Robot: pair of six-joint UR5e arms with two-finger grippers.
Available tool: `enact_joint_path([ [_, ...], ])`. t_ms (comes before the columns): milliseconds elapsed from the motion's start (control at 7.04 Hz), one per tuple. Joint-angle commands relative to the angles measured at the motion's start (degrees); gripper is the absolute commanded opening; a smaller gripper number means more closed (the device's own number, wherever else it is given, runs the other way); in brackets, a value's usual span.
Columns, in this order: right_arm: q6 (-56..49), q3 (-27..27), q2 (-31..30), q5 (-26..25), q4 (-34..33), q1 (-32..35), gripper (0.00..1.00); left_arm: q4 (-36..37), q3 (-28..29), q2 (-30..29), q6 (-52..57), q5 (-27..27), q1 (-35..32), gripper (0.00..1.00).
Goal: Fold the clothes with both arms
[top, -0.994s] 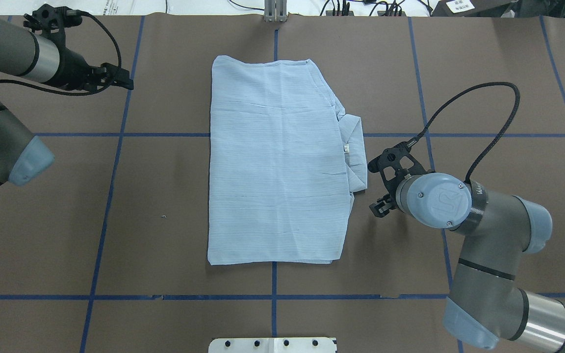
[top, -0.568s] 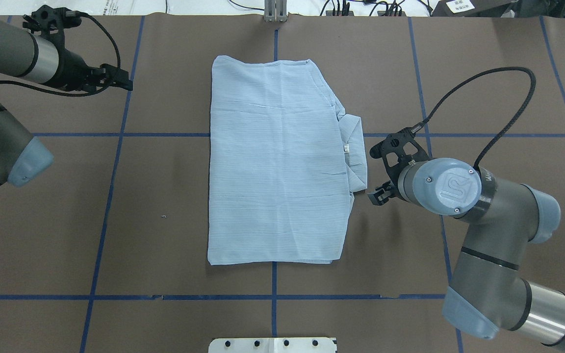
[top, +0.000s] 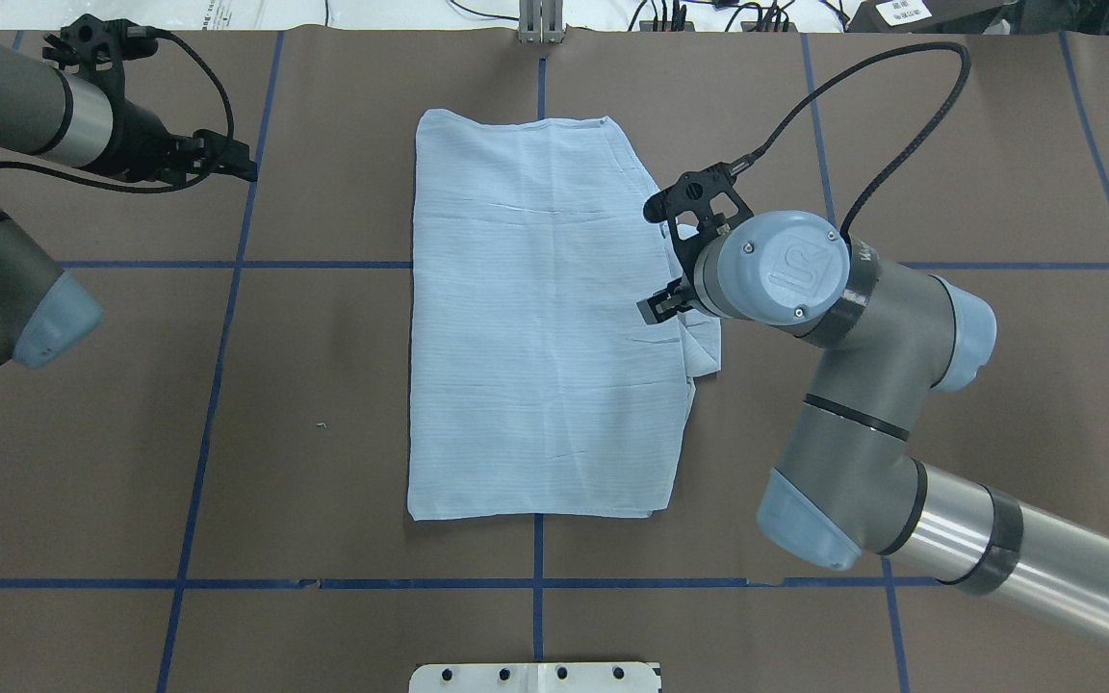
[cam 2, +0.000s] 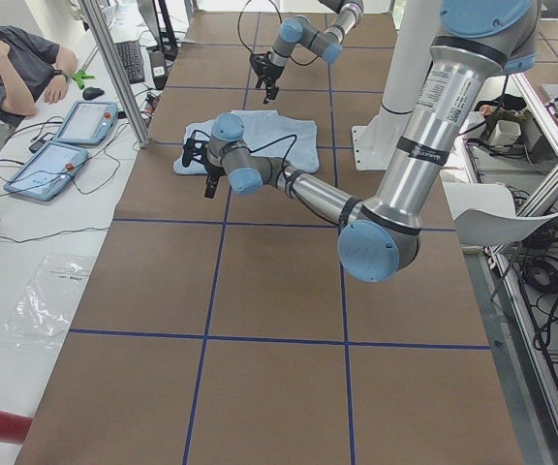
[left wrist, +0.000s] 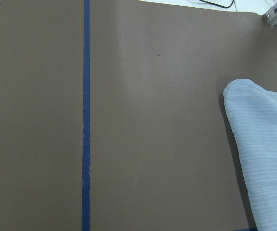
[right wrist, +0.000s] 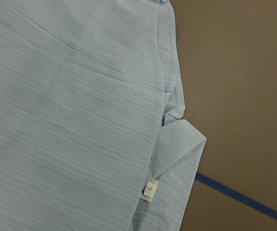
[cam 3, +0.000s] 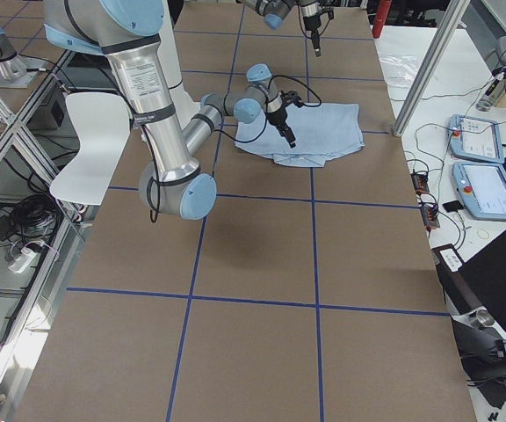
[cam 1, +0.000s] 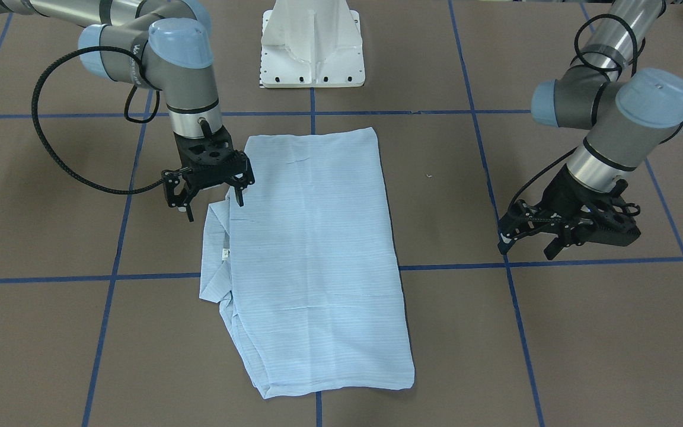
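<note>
The pale-blue striped shirt lies folded in a long rectangle at the table's middle, with a collar part sticking out at its right edge. It also shows in the front view and the right wrist view, where a small white label sits at the fold. My right gripper is open and empty, pointing down just above that right edge. My left gripper is open and empty, well off the shirt to its left. The left wrist view shows only a shirt corner.
Brown table cover with blue tape lines. The white pedestal base stands at the robot's side. An aluminium post and cables are at the far edge. An operator and tablets are beyond the table.
My right arm has swung from the bare table right of the shirt to over the shirt's right edge, farther from the robot. The left arm has barely moved. The shirt is unchanged.
</note>
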Motion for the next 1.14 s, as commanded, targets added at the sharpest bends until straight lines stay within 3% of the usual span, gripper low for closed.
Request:
enact_joint_path([
  [0,-0.01,-4.09,3.23,1.07,0.69,2.15,1.00,-0.07,0.06,0.08,-0.05,-0.01,0.01,1.00],
  [284,0.07,-11.64,5.78,2.11,8.40,2.16,1.00,-0.06,-0.11,0.17,-0.05,0.08,0.01,1.00],
  [426,1.73,-11.23,5.88,3.51,8.69,2.42,1.00,-0.06,-0.46,0.26,-0.83,0.08,0.01,1.00],
  [568,3.66,-9.92,5.36,8.23,8.69,2.86,1.00,-0.06,-1.25,0.87,-2.23,0.08,0.18,1.00],
  [852,7.10,-9.04,4.48,11.24,8.69,3.04,1.00,0.20,-2.93,1.40,-5.13,-0.01,1.15,1.00],
  [994,7.98,-4.07,0.47,13.61,8.17,2.95,1.00,0.29,-5.36,1.92,-9.06,0.25,4.46,1.00],
])
